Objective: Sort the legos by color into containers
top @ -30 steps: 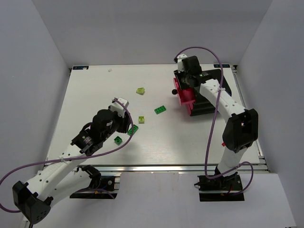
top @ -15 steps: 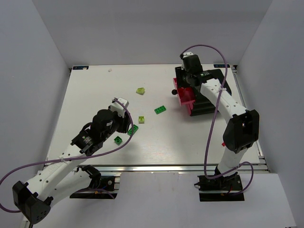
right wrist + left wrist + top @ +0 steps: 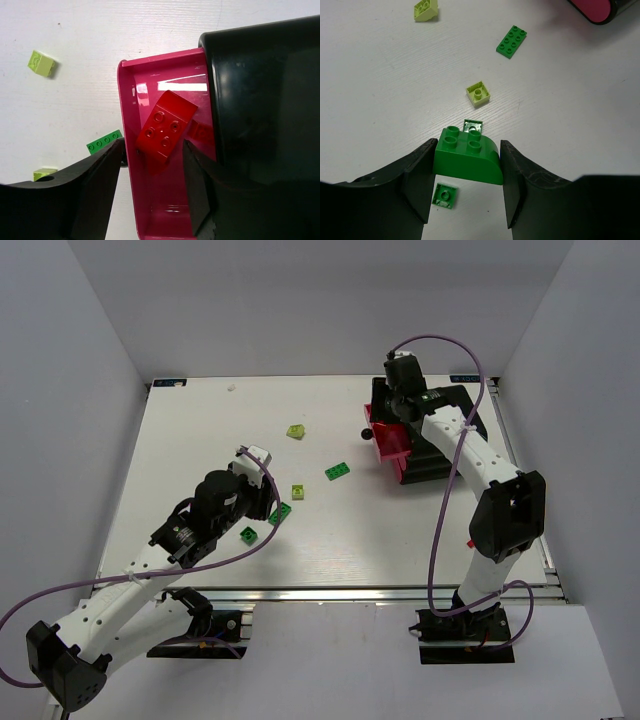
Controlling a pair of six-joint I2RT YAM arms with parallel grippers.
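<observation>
My left gripper point(image 3: 468, 150) is shut on a green curved brick point(image 3: 467, 157), held well above the table near the front left point(image 3: 280, 511). Loose legos lie around it: a small green tile point(image 3: 445, 195), a lime brick point(image 3: 478, 94), a green plate point(image 3: 511, 41) and another lime brick point(image 3: 426, 10). At the back right stand the black containers point(image 3: 445, 430). One magenta drawer point(image 3: 150, 205) is pulled out. A red brick point(image 3: 165, 131) lies tilted inside it beside a smaller red piece point(image 3: 202, 132). My right gripper point(image 3: 153, 147) hovers open above the drawer, its fingers clear of the brick.
A second green tile point(image 3: 472, 125) peeks out behind the held brick. The drawer's round dark knob point(image 3: 368, 434) sticks out toward the table's middle. Beside the drawer lie a green plate point(image 3: 104, 142) and two lime bricks point(image 3: 41, 63), point(image 3: 44, 173). White walls enclose the table.
My right gripper has opened, turned a little over the drawer, and the red brick now lies in it. The left arm has not moved.
</observation>
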